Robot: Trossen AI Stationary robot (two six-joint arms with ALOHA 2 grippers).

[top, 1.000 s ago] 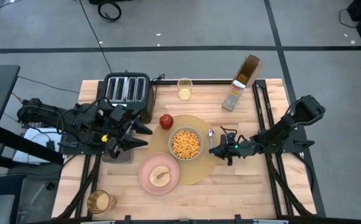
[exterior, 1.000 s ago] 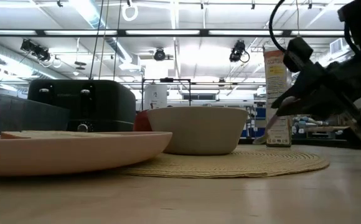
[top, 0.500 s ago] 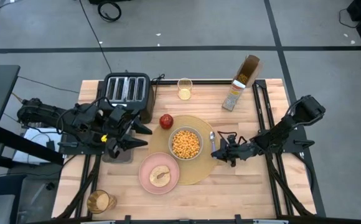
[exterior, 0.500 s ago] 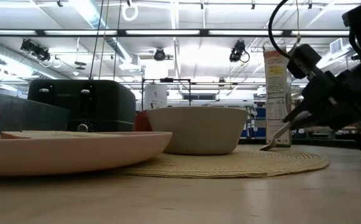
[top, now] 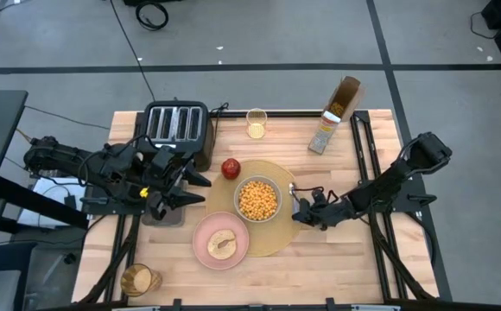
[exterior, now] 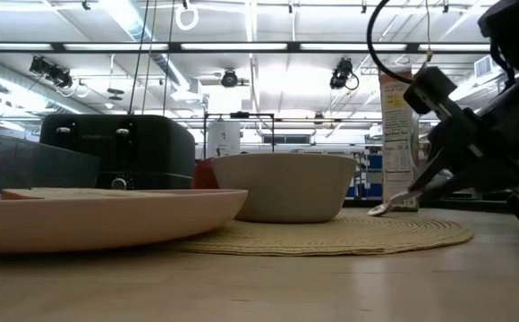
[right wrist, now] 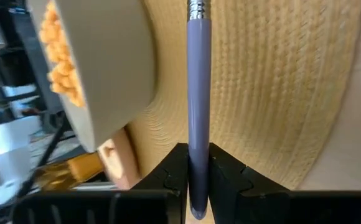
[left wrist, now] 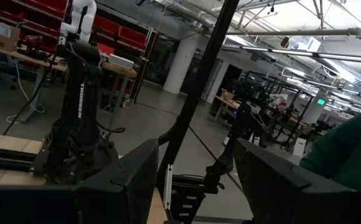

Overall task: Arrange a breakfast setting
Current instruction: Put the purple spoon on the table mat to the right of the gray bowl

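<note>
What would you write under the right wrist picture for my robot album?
Right gripper lowers the spoon onto the placemat beside the bowl.

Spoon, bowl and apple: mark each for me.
spoon (right wrist: 198, 93), right wrist view, lilac handle.
bowl (top: 257, 199), high view, its cereal filling.
apple (top: 231, 168), high view, its top.

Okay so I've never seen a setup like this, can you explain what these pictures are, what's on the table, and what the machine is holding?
Two robot arms work at a wooden table. One picture looks straight down, one looks level across the tabletop, and two come from cameras on the arms' wrists. On a woven placemat stands a bowl of cereal, beside an apple and a pink plate with bread. A toaster, a glass and a cereal box stand farther back. The right pincer grips a spoon by its purple handle, lowering it beside the bowl. The left pincer waits, open.
</note>
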